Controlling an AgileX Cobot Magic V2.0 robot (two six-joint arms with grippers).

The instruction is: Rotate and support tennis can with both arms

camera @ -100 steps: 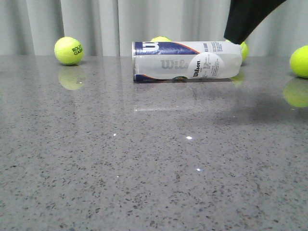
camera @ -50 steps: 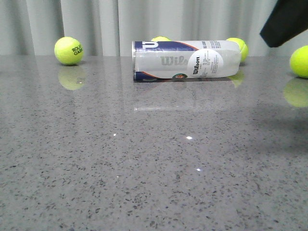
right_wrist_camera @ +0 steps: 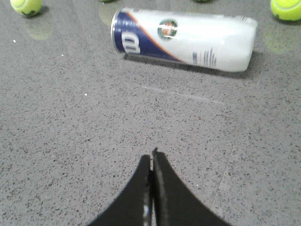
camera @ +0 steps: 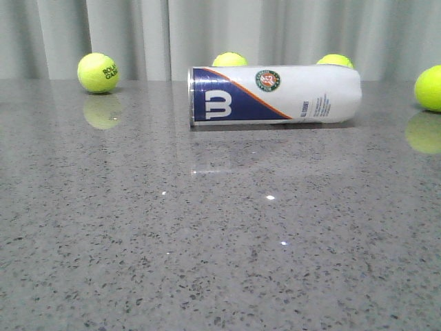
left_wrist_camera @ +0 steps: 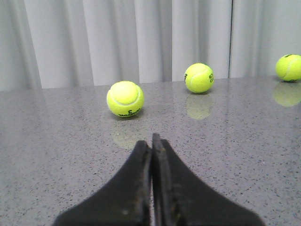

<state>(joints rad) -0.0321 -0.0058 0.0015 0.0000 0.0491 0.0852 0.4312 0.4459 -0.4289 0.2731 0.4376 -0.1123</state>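
Front view first: your tennis can (camera: 275, 95) lies on its side on the grey speckled worktop (camera: 220, 241), navy band and white "W" at the left end, emblem facing up and toward the camera, the orange stripe running diagonally. One tennis ball (camera: 98, 72) sits well off to the left, two more peek out from behind the can, and another sits at the right edge (camera: 428, 87). No arm shows in this view.

Over to your left wrist: the left gripper (left_wrist_camera: 151, 141) has its black fingers pressed together, tips meeting above bare worktop. The can is out of this view; three balls lie ahead near the curtain (left_wrist_camera: 127, 42), the nearest one (left_wrist_camera: 125, 99) just beyond the tips.

Now your right wrist: the right gripper (right_wrist_camera: 153, 157) is likewise pressed together with nothing between the fingers. The can lies well apart from the tips, flat on the worktop, untouched, "W" band and emblem showing.
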